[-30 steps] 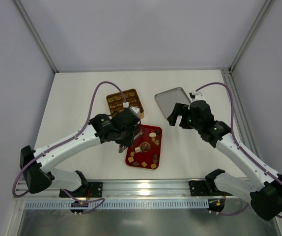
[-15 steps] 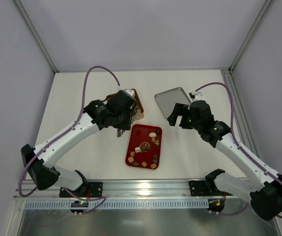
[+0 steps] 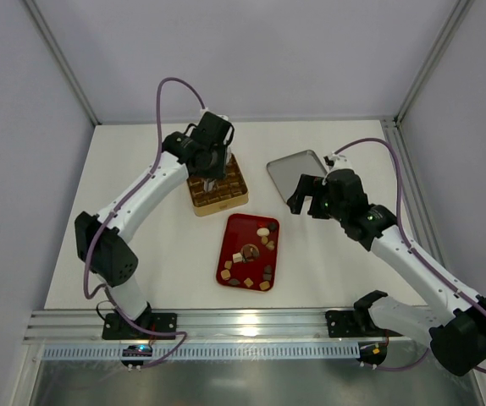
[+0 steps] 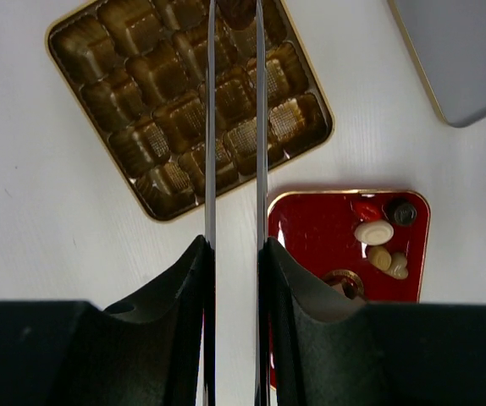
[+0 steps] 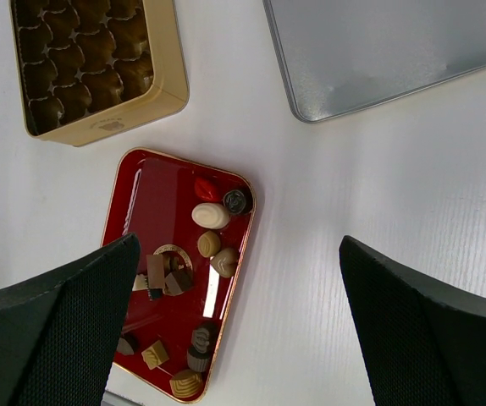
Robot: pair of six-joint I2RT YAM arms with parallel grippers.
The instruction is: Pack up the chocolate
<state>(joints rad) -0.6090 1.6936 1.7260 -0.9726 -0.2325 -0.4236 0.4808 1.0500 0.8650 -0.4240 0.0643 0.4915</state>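
Several small chocolates [image 3: 256, 254], dark brown, tan and cream, lie in the red tray [image 3: 229, 254]; they also show in the right wrist view [image 5: 211, 216]. The gold box with grid compartments [image 3: 222, 196] stands behind the tray. My left gripper [image 3: 212, 175] hovers over the box. In the left wrist view its thin fingers [image 4: 234, 21] are close together on a dark brown chocolate piece [image 4: 236, 7] above the box's far compartments [image 4: 141, 101]. My right gripper [image 3: 306, 196] is open and empty, above the table right of the tray [image 5: 154, 194].
A silver lid [image 3: 292, 173] lies flat at the back right, just behind my right gripper. It shows in the right wrist view [image 5: 387, 51] too. White walls enclose the table on three sides.
My left gripper has lifted away from the red tray and swung back and up over the gold box. The right arm has barely moved.
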